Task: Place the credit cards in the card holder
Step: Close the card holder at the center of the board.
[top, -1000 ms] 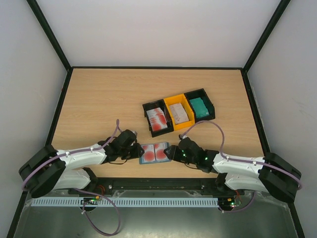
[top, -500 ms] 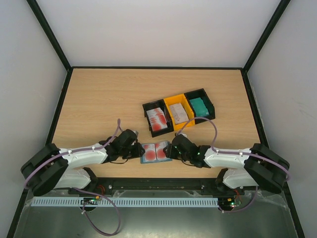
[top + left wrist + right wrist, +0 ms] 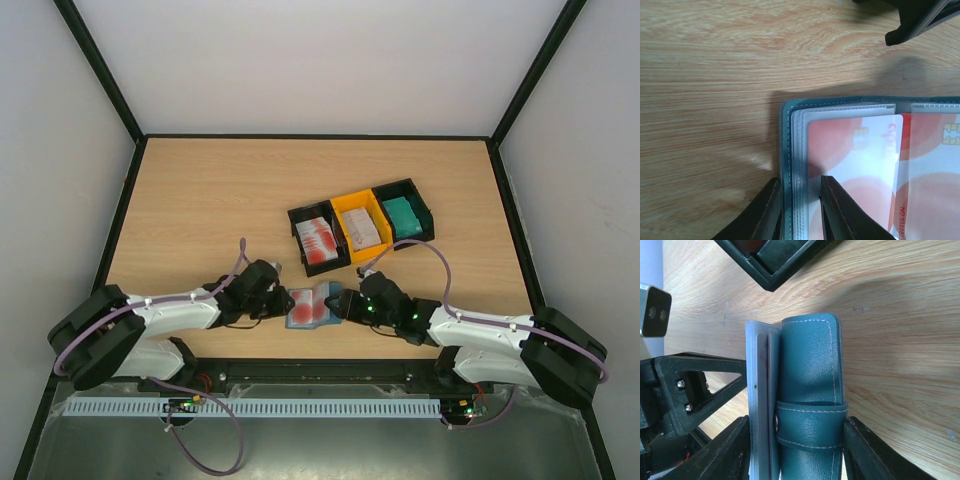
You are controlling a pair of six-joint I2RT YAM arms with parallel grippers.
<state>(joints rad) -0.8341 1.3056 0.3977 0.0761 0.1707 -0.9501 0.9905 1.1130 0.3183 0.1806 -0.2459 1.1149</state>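
Wooden table (image 3: pixel 200 200), on which all items are set. Three bins are ranged in a row right of centre: a black bin (image 3: pixel 300 213) filled with red-and-white credit cards (image 3: pixel 318 243), a yellow bin (image 3: pixel 347 204) with whitish-grey cards (image 3: pixel 365 230), and a second black bin (image 3: pixel 398 186) with green-teal cards (image 3: pixel 403 215).

The blue-teal card holder (image 3: pixel 308 305) is placed near the front edge, between both arms. Its right half is raised on edge, with the clasp tab (image 3: pixel 810 425) turned outward. Red-and-white cards (image 3: pixel 855 165) are lodged in its clear sleeves (image 3: pixel 800 150).

The left gripper (image 3: pixel 800 185) is clamped on the holder's left edge. The right gripper (image 3: pixel 796 430) is closed across the raised half.
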